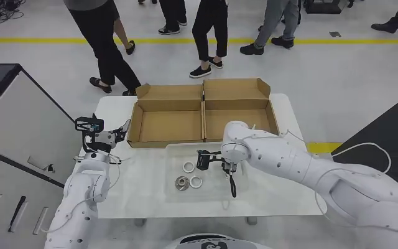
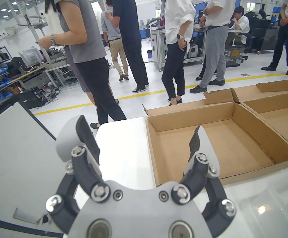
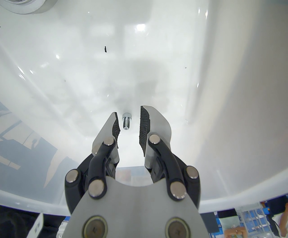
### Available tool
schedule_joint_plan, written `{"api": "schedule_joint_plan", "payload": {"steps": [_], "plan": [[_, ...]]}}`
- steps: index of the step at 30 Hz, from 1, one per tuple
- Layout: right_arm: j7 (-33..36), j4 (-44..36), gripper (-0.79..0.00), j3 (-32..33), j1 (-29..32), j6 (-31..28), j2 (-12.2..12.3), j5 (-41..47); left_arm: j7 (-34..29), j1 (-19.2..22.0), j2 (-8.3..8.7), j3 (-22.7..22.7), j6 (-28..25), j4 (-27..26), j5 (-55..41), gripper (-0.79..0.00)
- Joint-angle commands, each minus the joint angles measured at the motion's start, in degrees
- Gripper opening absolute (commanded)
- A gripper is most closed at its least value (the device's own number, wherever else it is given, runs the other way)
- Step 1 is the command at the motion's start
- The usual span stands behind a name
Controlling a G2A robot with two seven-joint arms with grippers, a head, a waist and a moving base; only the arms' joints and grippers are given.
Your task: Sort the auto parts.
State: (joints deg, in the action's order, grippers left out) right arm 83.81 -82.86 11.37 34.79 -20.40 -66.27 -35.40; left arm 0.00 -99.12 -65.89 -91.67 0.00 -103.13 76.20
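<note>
A small silver bolt lies on the floor of a clear plastic tray. My right gripper points down into the tray and stands open, one finger on each side of the bolt without touching it. The top view has this gripper over the tray's right part. Two white rings and a metal hub lie in the tray's left part. My left gripper is open with nothing in it, raised beside the near left corner of the left cardboard box.
Two open, shallow cardboard boxes stand side by side at the table's far edge, behind the tray. Several people stand on the floor beyond the table. A grey ring part lies farther along the tray floor.
</note>
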Motion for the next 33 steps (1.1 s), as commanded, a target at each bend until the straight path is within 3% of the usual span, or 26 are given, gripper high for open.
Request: {"api": "schedule_joint_plan", "payload": {"steps": [1, 2, 5, 17, 33], "plan": [[-0.1, 0.3, -0.563, 0.0, 0.1, -0.1, -0.2, -0.1, 0.0, 0.0, 0.0, 0.0, 0.0, 0.0, 0.0, 0.0], [-0.1, 0.5, -0.585, 0.1, 0.2, -0.2, -0.2, -0.1, 0.0, 0.0, 0.0, 0.0, 0.0, 0.0, 0.0, 0.0], [-0.1, 1.1, -0.785, 0.1, 0.3, -0.2, -0.5, 0.1, 0.0, 0.0, 0.0, 0.0, 0.0, 0.0, 0.0, 0.0], [1.8, -0.6, -0.785, 2.2, -0.3, 1.7, -0.4, 1.5, 0.0, 0.0, 0.0, 0.0, 0.0, 0.0, 0.0, 0.0], [3.8, -12.3, -0.785, 8.4, -0.9, 3.9, 4.1, 6.1, 0.0, 0.0, 0.0, 0.0, 0.0, 0.0, 0.0, 0.0]]}}
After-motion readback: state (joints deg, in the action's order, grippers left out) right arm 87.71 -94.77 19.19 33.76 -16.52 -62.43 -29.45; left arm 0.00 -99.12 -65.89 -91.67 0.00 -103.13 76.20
